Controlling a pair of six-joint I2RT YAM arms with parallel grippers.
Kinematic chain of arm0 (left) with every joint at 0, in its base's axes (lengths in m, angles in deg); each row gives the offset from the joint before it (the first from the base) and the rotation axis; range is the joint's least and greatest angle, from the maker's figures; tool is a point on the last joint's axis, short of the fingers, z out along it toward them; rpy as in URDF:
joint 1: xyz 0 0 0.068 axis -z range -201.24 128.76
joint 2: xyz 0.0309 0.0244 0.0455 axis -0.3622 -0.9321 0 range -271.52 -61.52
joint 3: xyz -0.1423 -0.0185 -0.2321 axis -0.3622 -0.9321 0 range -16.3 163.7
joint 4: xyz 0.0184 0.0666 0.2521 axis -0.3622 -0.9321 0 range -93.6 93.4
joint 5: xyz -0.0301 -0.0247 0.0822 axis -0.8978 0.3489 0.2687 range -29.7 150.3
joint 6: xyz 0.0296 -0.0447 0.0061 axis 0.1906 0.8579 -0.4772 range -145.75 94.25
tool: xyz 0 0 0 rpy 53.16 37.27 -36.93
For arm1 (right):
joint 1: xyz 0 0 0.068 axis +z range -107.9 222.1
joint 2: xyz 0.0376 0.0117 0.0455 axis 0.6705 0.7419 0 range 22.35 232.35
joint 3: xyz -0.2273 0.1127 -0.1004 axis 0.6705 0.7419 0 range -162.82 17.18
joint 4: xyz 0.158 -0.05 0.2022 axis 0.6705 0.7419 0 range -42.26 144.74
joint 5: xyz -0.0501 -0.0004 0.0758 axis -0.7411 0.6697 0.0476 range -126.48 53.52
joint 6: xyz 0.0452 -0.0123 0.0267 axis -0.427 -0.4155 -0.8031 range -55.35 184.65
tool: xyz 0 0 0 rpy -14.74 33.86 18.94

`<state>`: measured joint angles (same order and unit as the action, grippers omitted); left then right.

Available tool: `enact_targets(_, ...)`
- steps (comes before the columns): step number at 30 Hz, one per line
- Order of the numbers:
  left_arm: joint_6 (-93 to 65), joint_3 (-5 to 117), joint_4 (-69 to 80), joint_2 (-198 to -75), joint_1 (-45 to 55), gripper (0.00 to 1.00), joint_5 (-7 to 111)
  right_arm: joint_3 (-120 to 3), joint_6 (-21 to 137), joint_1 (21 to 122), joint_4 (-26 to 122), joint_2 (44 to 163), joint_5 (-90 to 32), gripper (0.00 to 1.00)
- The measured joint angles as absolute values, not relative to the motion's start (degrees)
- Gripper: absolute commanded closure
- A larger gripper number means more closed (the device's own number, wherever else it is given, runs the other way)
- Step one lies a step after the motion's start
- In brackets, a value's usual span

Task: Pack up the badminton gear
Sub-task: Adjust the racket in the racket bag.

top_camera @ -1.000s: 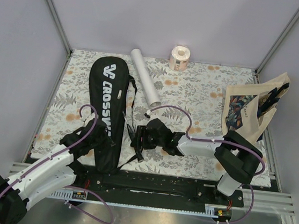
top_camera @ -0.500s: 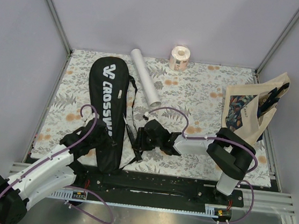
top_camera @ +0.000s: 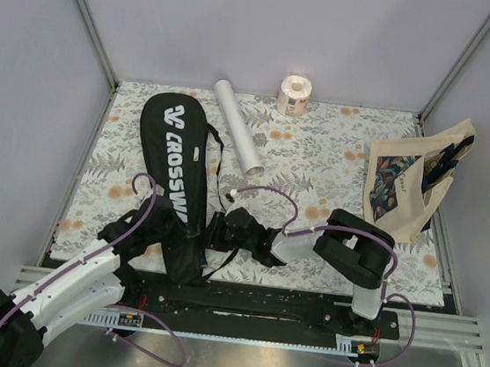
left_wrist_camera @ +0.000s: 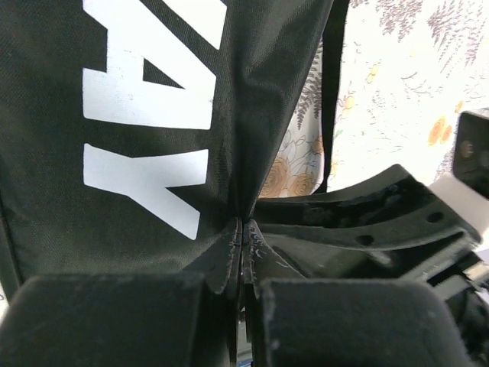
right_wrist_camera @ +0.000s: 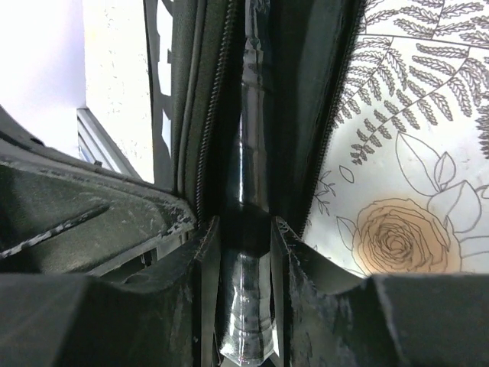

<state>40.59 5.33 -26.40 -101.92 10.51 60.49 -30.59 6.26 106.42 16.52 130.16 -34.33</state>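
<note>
The black "CROSSWAY" racket bag (top_camera: 177, 154) lies lengthwise on the left of the table. My left gripper (top_camera: 178, 231) is shut on a pinched fold of the bag's fabric (left_wrist_camera: 114, 115) near its near end; it also shows in the left wrist view (left_wrist_camera: 243, 229). My right gripper (top_camera: 218, 232) is right beside it, shut on a glossy black racket handle (right_wrist_camera: 248, 168) that runs into the bag's zipped opening (right_wrist_camera: 210, 115). The racket heads are hidden inside the bag. The white tube (top_camera: 237, 137) lies on the table to the right of the bag.
A pinkish paper roll (top_camera: 294, 94) stands at the back edge. A beige printed tote bag (top_camera: 409, 180) leans at the right wall. The bag's black strap (top_camera: 218, 172) trails between bag and tube. The floral tablecloth (top_camera: 337, 150) covers the table.
My right gripper has moved left to the bag's near end with the handle. The bag's far end has swung a little to the left. My left gripper keeps its hold.
</note>
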Motion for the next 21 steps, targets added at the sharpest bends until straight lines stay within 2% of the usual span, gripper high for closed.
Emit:
enact_targets(9,42.41,3.17,-24.50,-99.10,10.22,1.00,60.93,-30.98,1.19,108.25,11.06,133.96,-37.65,0.63)
enact_targets(11,42.93,2.23,-23.64,-98.99,10.12,1.00,60.99,-31.03,0.65,108.73,11.06,134.18,-38.94,0.45)
enact_targets(12,43.17,1.85,-23.36,-98.71,10.07,1.00,61.06,-31.03,0.19,108.91,11.12,134.18,-39.77,0.41)
enact_targets(14,43.37,1.72,-22.66,-98.54,9.74,1.00,62.28,-30.94,-1.13,108.95,10.93,134.14,-41.24,0.40)
enact_targets(16,43.28,2.12,-21.79,-98.36,9.53,0.95,63.05,-30.61,-1.19,108.80,10.77,133.57,-42.90,0.39)
enact_targets(21,42.08,3.52,-23.62,-99.17,10.22,0.95,62.67,-27.35,0.45,108.80,12.11,129.42,-44.49,0.37)
